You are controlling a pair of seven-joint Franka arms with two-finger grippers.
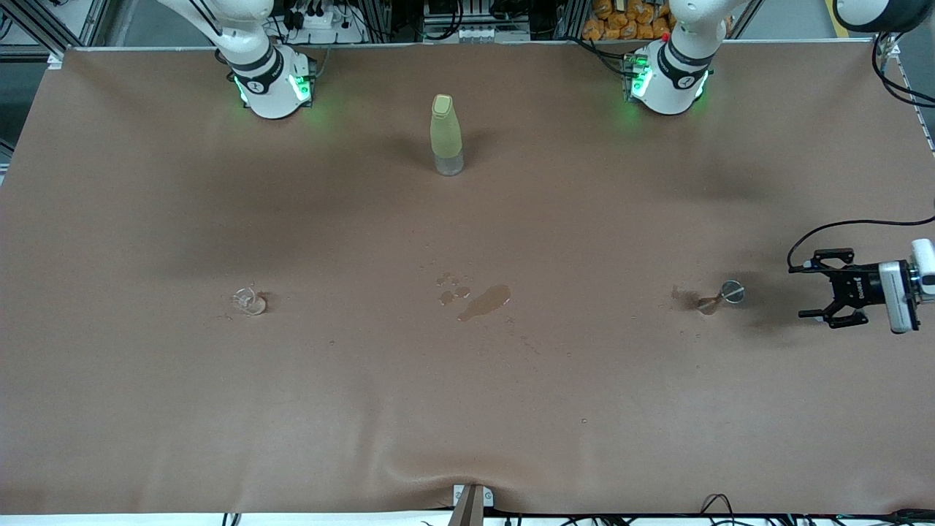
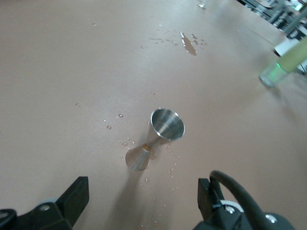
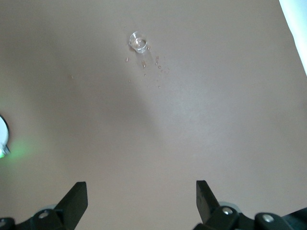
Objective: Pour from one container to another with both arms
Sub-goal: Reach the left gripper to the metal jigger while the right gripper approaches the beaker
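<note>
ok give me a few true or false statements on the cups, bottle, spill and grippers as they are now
1. The metal jigger stands upright on the table. True.
2. The left gripper is shut on the jigger. False: it is open, beside the jigger at the left arm's end of the table, holding nothing.
3. The clear glass cup sits toward the right arm's end of the table. True.
4. The yellow-green bottle lies on its side. False: it stands upright.
5. A wet spill marks the brown table cover nearer to the front camera than the bottle. True.
6. The right gripper holds the glass cup. False: its fingers are open and empty.
</note>
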